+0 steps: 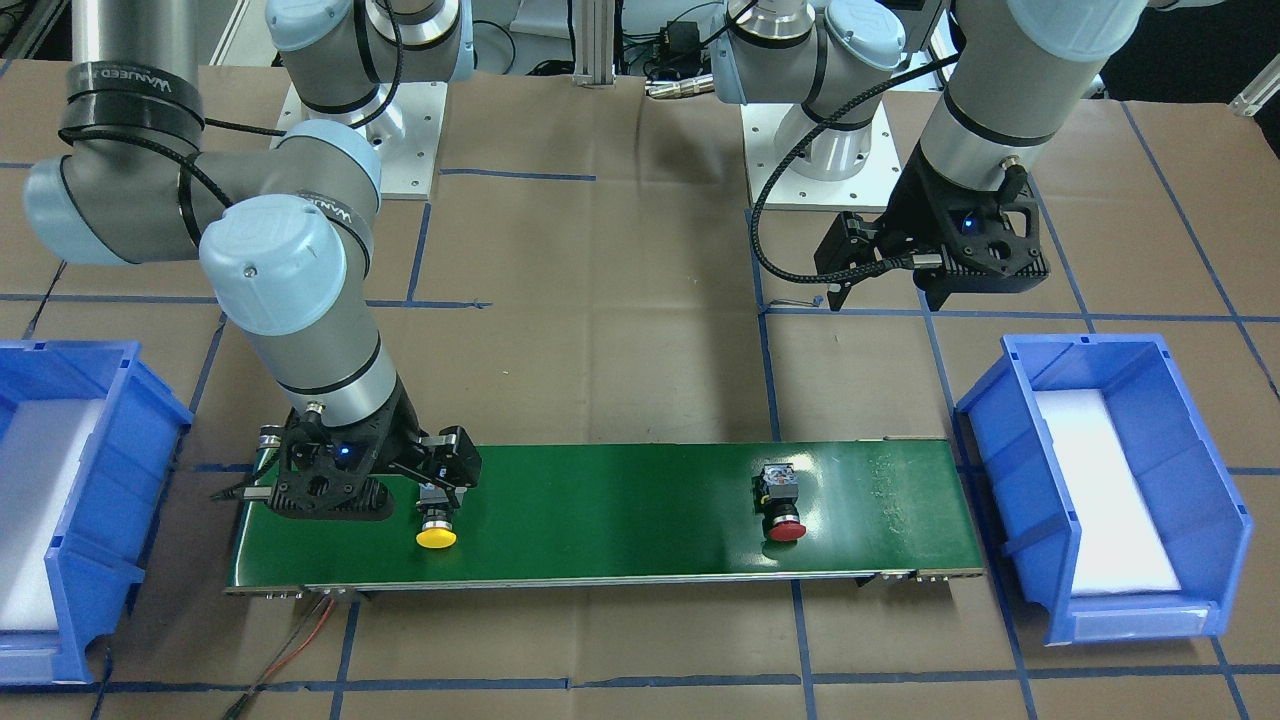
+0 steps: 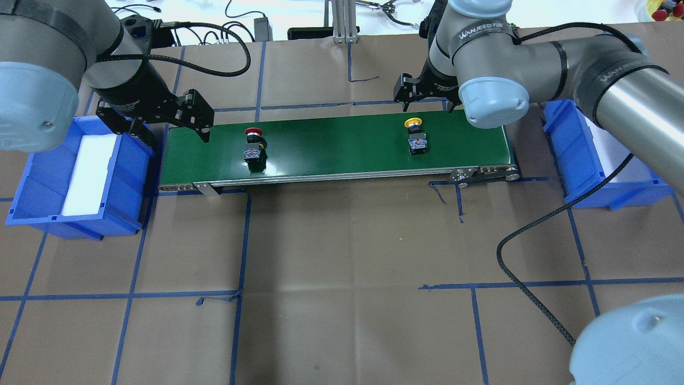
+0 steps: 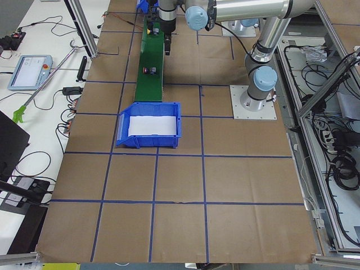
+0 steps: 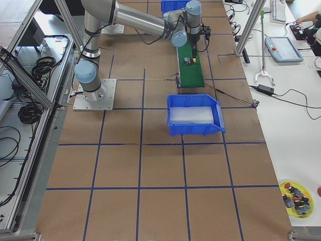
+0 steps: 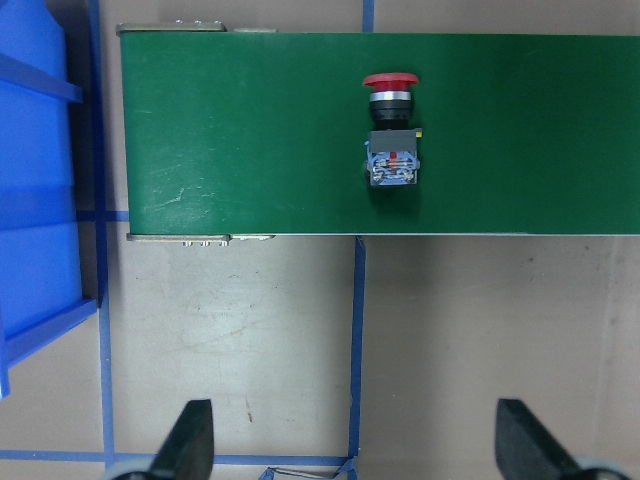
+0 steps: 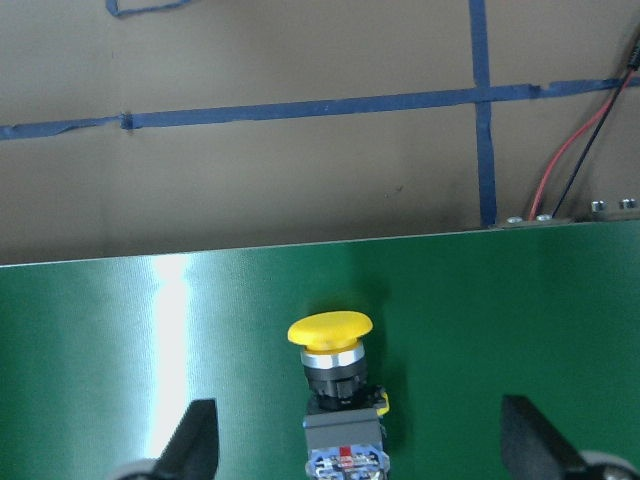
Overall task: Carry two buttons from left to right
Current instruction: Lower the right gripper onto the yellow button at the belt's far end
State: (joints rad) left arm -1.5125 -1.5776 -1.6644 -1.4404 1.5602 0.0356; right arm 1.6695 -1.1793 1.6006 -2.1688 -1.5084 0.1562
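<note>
Item: yellow button [image 2: 415, 136], lying on its side on the green belt [image 2: 331, 144] near the belt's right end, with the cap pointing away from the robot and the square block toward it. Item: red button [image 2: 254, 145], lying the same way near the belt's left end, well apart from the first. Item: right gripper [image 6: 362, 440], poised over the block end of the yellow button, jaws spread wide and holding nothing. Its fingers [image 6: 195, 440] stand clear on either side of the block in the wrist view; its height above the belt cannot be told surely. Item: left gripper [image 5: 355, 445], jaws likewise wide and empty, raised over the paper on the robot's side of the belt near its left end, the red button untouched. Item: right bin [image 2: 609, 195], blue with a white liner, just beyond the belt's right end. Item: left bin [image 2: 80, 227], matching, at the other end. Status, as judged: neither button is delivered, and the step in hand looks to be the right gripper's pickup of the yellow button. Handling note: keep the block centred between the fingers and descend straight. Close on the flat sides of the block or on the collar, not on the domed cap, which would likely slip or roll. Stop short of pressing into the belt. Lift high enough to clear the bin wall before crossing, and release low over the liner so the button does not bounce out.
</note>
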